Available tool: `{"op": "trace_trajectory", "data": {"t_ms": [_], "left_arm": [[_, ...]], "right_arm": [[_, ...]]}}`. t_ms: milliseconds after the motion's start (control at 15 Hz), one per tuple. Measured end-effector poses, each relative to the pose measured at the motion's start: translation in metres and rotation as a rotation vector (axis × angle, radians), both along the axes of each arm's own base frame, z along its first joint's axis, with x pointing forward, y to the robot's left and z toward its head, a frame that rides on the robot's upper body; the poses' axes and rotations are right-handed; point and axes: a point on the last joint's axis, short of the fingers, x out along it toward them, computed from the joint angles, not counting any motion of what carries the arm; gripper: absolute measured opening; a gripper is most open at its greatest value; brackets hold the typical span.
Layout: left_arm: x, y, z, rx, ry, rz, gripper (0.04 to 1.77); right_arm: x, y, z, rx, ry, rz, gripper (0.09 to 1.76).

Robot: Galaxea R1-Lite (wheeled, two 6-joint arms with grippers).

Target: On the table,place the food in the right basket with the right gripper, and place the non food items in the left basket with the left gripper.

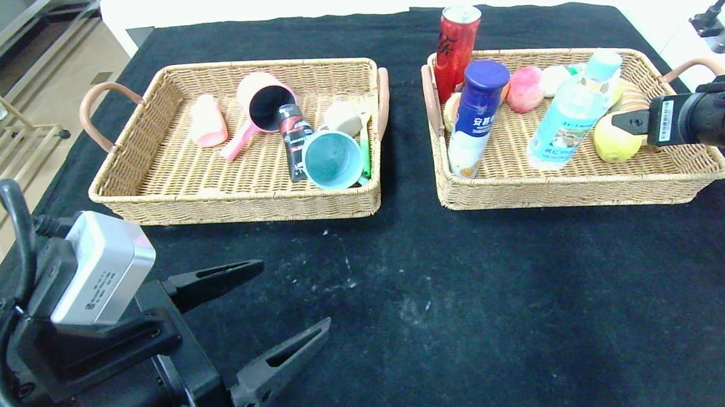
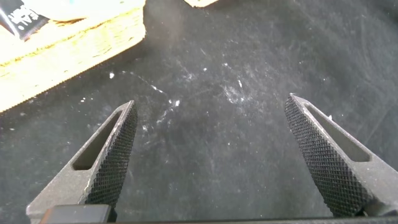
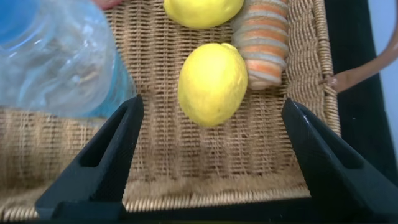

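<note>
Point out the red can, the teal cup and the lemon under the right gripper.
red can [image 1: 457, 43], head view, middle of its side.
teal cup [image 1: 332, 160], head view, inside its mouth.
lemon [image 3: 212, 83], right wrist view, centre of its rind.

You've got a yellow lemon next to an orange-and-cream striped bun, tan wicker basket, black tablecloth, red can.

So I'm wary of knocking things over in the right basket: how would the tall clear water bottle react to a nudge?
The water bottle stands upright, tall and narrow on uneven wicker, so it probably tips easily. Its smooth, rounded plastic likely rolls once down, perhaps against the lemon beside it. The open right claw is close to both.
</note>
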Motion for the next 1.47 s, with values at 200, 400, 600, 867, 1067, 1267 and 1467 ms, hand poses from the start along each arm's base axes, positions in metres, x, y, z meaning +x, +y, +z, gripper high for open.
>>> {"op": "trace_trajectory", "data": {"t_ms": [200,400,600,867,1067,1267,1467], "left_arm": [[0.000,0.001,0.003,-0.007,-0.010,0.011,1.72],[0.005,0.011,0.010,-0.025,-0.036,0.074,1.72],[0.006,0.023,0.016,-0.040,-0.055,0.144,1.72],[-0.003,0.045,0.017,-0.023,-0.034,0.241,1.72],[-0.025,0.064,0.025,0.007,0.011,0.310,1.72],[-0.064,0.086,0.041,0.031,0.052,0.375,1.72],[-0.114,0.104,0.058,0.012,0.016,0.449,1.72]], "right_arm": [[-0.032,-0.001,0.009,-0.040,0.029,0.027,1.65],[-0.073,-0.003,0.018,-0.041,0.058,0.094,1.67],[-0.122,-0.008,0.027,-0.049,0.071,0.173,1.68],[-0.182,-0.014,0.024,-0.046,0.077,0.261,1.69],[-0.222,-0.019,0.016,-0.046,0.078,0.271,1.70],[-0.268,-0.026,0.013,-0.047,0.061,0.261,1.70],[-0.316,-0.032,0.006,-0.049,0.026,0.231,1.70]]}}
